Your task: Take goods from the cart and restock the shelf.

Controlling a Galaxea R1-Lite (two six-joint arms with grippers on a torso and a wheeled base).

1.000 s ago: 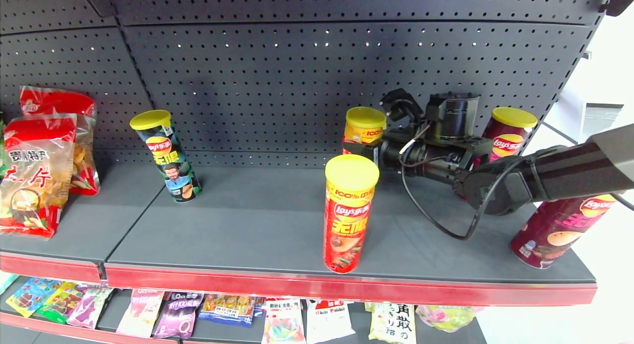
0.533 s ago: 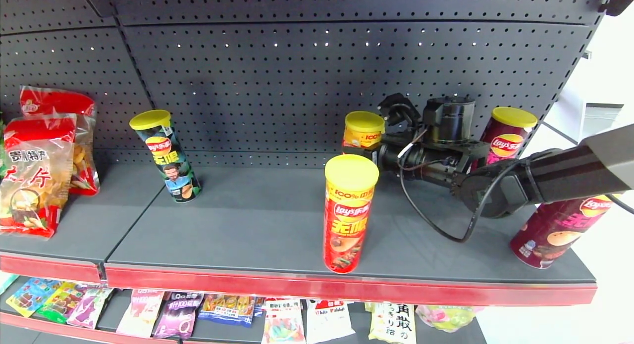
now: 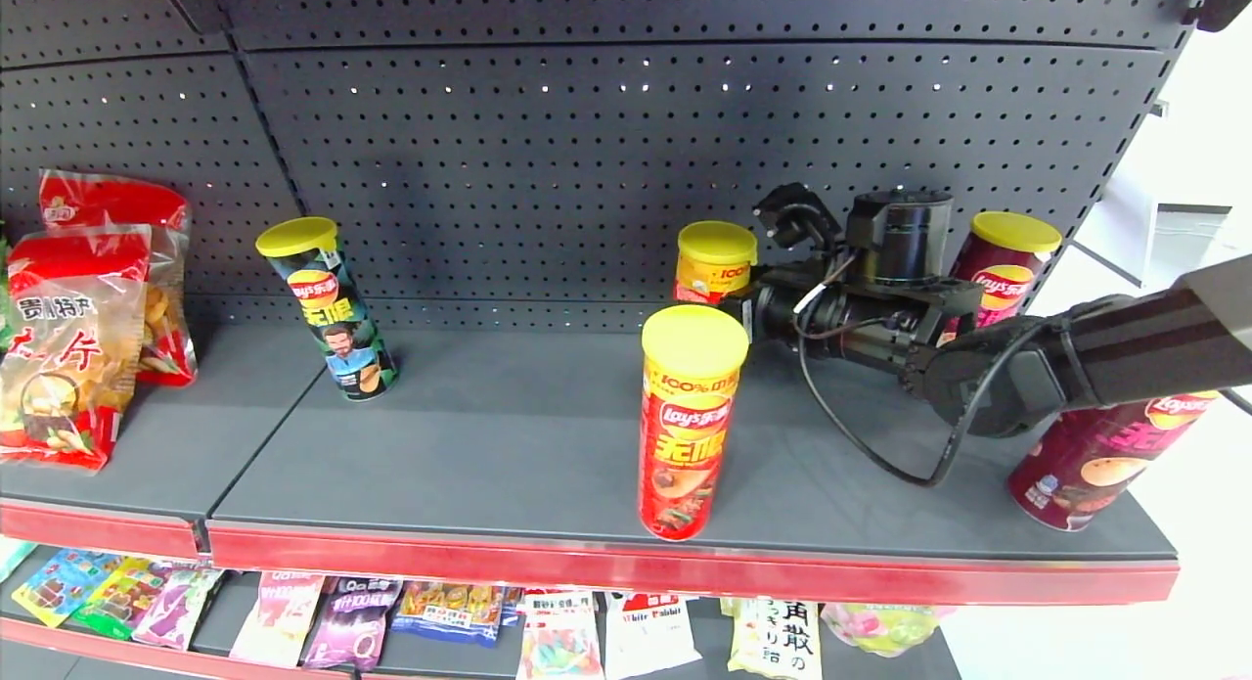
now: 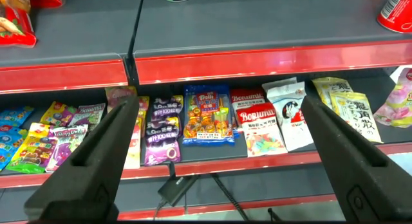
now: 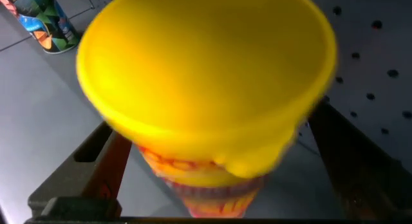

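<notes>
Packets (image 4: 206, 118) lay nearest, in a row on the lower shelf (image 4: 290, 161), and my left hand (image 4: 222, 159) hung in front of them with its fingers spread wide and nothing between them. Above, on the upper shelf (image 3: 469, 455), a red can (image 3: 690, 426) stood upright close to the front lip. A maroon can (image 3: 1091, 465) stood near the right front corner, its top hidden by my right arm. Farther in, a dark can (image 3: 328, 308) stood to the left, with red snack bags (image 3: 78, 338) at the far left. Toward the back, my right hand (image 3: 712, 294) was open around a can (image 3: 716, 259), yellow lid up, just behind the red can; I could not tell whether its base touched the shelf. A second maroon can (image 3: 1003, 259) stood to its right, against the pegboard (image 3: 538, 171).
</notes>
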